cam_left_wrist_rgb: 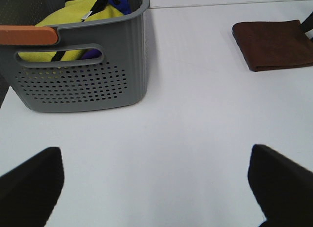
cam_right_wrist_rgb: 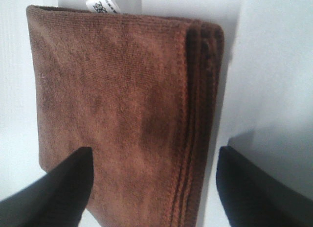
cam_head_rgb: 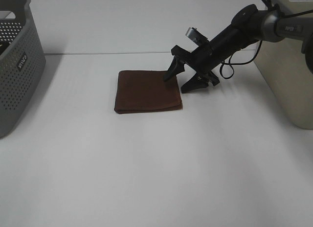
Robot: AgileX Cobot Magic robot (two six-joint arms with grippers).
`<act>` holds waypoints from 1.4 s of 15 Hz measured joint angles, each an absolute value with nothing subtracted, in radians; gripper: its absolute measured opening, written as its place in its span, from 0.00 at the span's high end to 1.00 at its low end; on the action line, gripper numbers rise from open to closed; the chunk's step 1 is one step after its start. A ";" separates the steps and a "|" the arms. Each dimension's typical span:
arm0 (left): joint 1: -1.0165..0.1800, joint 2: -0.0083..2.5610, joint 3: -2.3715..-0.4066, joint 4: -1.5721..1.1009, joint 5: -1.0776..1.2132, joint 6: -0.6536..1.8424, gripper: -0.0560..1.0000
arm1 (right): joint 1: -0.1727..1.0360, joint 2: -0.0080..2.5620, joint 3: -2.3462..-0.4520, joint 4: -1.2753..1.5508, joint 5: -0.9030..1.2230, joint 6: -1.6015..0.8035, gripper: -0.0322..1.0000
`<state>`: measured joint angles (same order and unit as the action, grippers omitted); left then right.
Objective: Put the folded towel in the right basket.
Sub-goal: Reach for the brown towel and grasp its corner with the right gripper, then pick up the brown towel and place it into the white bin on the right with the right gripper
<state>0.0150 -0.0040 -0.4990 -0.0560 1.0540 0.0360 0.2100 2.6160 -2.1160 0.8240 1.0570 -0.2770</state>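
A folded brown towel (cam_head_rgb: 145, 91) lies flat on the white table at the middle. My right gripper (cam_head_rgb: 180, 82) is open and straddles the towel's right edge: one finger rests over the towel, the other stands on the table just beside it. The right wrist view shows the towel (cam_right_wrist_rgb: 122, 109) close up between the two dark fingertips (cam_right_wrist_rgb: 63, 188), with a white label at its far edge. The right basket (cam_head_rgb: 288, 65) is beige and stands at the right edge. My left gripper (cam_left_wrist_rgb: 156, 183) is open over bare table, far from the towel (cam_left_wrist_rgb: 274, 43).
A grey perforated basket (cam_head_rgb: 17, 60) stands at the left edge; the left wrist view shows it (cam_left_wrist_rgb: 83, 65) holding yellow and blue cloth. A black cable hangs from the right arm near the beige basket.
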 joint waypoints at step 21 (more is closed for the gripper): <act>0.015 -0.004 -0.499 -0.056 1.054 0.036 0.03 | 0.269 2.170 -2.228 0.196 1.203 -0.151 0.90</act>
